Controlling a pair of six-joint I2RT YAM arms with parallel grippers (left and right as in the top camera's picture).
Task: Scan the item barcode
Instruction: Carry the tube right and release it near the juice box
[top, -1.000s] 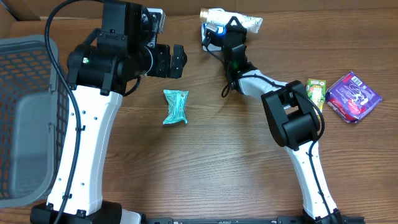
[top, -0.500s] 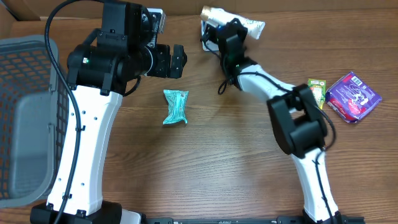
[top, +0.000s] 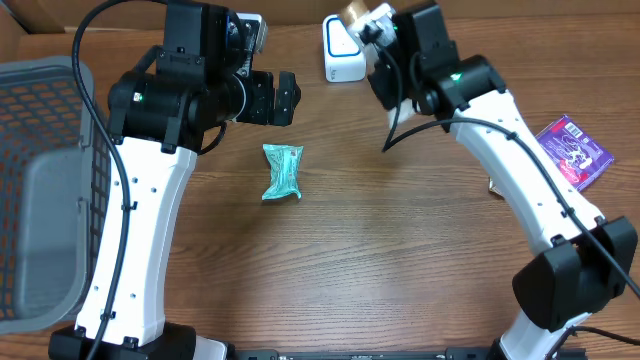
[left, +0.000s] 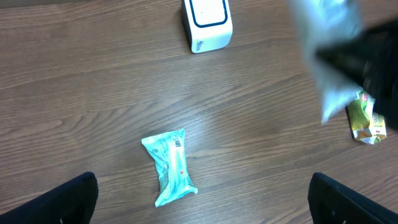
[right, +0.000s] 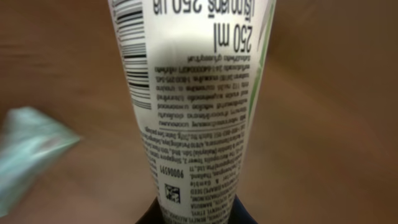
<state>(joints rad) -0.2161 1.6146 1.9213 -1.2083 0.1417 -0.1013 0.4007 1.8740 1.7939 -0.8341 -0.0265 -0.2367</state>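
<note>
Holding the white tube (right: 186, 93) by its middle, we are clamping our right gripper (top: 386, 42) shut on it at the far side of the table (top: 380, 260), just right of the white scanner (top: 342, 52), its barcode facing the wrist camera. Our left gripper (top: 284, 97) is hovering, jaws wide apart, beyond the teal packet (top: 282, 172).

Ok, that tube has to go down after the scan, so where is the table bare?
Widest bare table: the front middle, nearer than the teal packet. A smaller patch lies between that packet and the scanner. Crowded: beside the scanner, where the right gripper holds the tube, and the right edge by the purple packet.
</note>
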